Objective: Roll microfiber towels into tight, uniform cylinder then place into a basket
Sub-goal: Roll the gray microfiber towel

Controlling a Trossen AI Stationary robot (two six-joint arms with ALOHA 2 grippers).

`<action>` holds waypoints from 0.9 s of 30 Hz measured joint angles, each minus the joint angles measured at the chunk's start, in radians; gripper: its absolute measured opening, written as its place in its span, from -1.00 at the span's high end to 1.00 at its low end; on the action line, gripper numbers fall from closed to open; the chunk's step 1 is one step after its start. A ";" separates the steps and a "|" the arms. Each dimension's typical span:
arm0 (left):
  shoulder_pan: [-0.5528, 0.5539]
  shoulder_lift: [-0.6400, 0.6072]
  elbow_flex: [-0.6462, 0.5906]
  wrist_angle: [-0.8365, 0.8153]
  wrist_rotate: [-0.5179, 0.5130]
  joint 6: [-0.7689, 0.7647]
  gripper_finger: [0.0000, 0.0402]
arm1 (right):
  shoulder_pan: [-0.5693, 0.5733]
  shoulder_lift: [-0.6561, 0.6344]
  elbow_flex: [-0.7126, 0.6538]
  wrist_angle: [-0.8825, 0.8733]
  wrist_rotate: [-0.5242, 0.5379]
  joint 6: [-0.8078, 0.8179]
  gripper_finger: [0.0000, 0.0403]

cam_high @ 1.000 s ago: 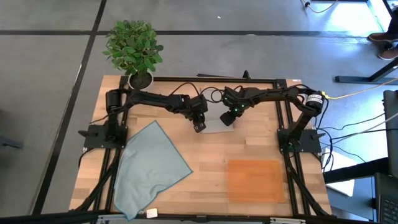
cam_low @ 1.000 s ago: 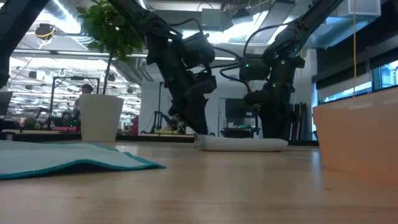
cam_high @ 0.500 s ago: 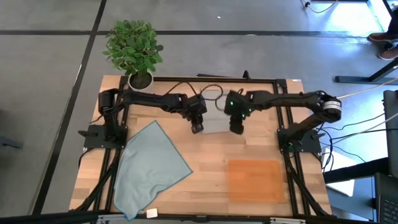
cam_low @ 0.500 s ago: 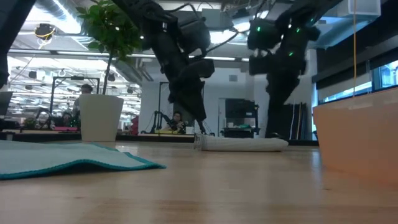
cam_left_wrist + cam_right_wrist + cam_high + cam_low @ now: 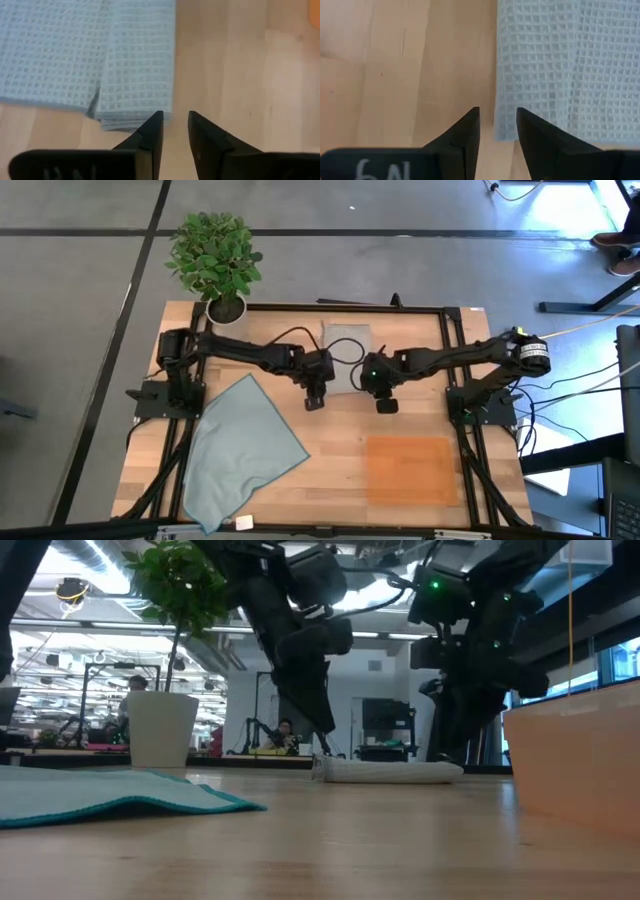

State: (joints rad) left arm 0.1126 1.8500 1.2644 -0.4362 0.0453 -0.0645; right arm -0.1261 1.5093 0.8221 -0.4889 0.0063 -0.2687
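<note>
The light grey towel (image 5: pixel 347 358) lies flat and folded at the table's far middle; it also shows in the low view (image 5: pixel 390 772). The pale blue-grey towel (image 5: pixel 240 448) lies spread out at the near left. The orange-brown basket (image 5: pixel 410 470) sits at the near right. My left gripper (image 5: pixel 314 402) hovers at the grey towel's near left corner (image 5: pixel 135 117), fingers a narrow gap apart and empty. My right gripper (image 5: pixel 386 407) hovers just off the towel's near right corner (image 5: pixel 507 132), also slightly open and empty.
A potted plant in a white pot (image 5: pixel 226 308) stands at the far left corner. Bare wood lies between the blue-grey towel and the basket. A black frame (image 5: pixel 400 308) runs along the far edge.
Both grippers have drawn back toward the table's near edge, off the grey towel. My right gripper first rose from the towel, then came nearer. The grey towel lies as before, now uncovered.
</note>
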 joint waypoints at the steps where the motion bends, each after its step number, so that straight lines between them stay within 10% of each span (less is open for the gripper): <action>1: -0.006 0.000 0.000 0.000 0.004 -0.001 0.60 | 0.000 0.000 -0.007 0.014 0.000 0.001 0.36; 27: -0.089 0.000 0.000 0.005 -0.134 0.069 0.47 | 0.000 0.000 -0.023 0.019 -0.009 0.004 0.36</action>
State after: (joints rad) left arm 0.0231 1.8503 1.2640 -0.4313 -0.0890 0.0040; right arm -0.1265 1.5093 0.7990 -0.4694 -0.0025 -0.2650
